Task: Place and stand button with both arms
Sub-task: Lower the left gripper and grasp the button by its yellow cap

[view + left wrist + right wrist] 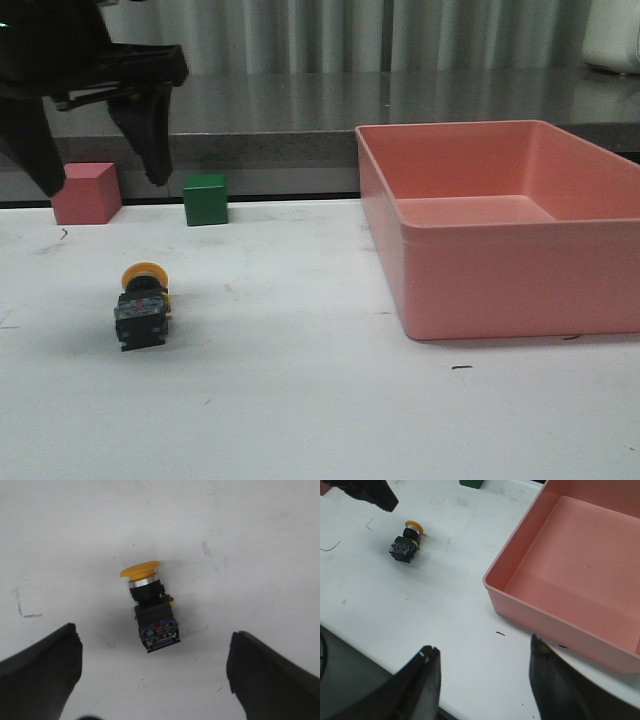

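The button (143, 305) lies on its side on the white table, its yellow cap toward the back and its bluish base block toward the front. It shows in the left wrist view (150, 610) and the right wrist view (406, 542). My left gripper (105, 185) hangs open and empty above the button, a clear gap below its fingers (47, 665). My right gripper (482, 655) is open and empty above the table's front edge, out of the front view.
A large pink bin (480, 270) stands at the right, also in the right wrist view (530, 625). A pink cube (88, 193) and a green cube (205, 198) stand at the back left near the table's far edge.
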Motion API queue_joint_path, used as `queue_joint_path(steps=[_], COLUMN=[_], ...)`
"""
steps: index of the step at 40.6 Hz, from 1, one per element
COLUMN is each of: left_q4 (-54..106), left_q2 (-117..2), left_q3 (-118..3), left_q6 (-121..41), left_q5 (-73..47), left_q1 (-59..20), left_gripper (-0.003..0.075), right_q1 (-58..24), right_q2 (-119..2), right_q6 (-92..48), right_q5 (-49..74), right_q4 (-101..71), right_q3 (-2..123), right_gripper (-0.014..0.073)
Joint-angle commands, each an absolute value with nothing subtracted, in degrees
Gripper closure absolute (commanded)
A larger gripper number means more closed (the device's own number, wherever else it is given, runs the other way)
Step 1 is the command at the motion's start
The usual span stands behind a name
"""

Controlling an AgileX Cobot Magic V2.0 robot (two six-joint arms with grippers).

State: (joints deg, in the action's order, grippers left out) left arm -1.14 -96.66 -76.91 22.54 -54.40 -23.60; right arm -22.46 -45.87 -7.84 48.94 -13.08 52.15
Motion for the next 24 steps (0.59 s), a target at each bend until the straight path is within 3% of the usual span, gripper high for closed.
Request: queue_joint_path(steps=[1, 24], left_q4=[-2.8, -3.5], left_q2=[-97.4, -109.0], left_q3=[-80.8, -84.5], left_q6=[27.5, 34.5], left_q5=[-54.1, -51.8], left_q1=[-24.1, -23.4], left_gripper=[0.0156, 0.0156], right_q1=[-22.0, -22.0], right_q2=[-45.4, -45.4], right_q6=[-8.3, -8.3], right_q5=[45.1, 45.1], right_q4=[-14.1, -14.1], right_q3=[53.5, 53.5], right_gripper=[0.0171, 0.0171])
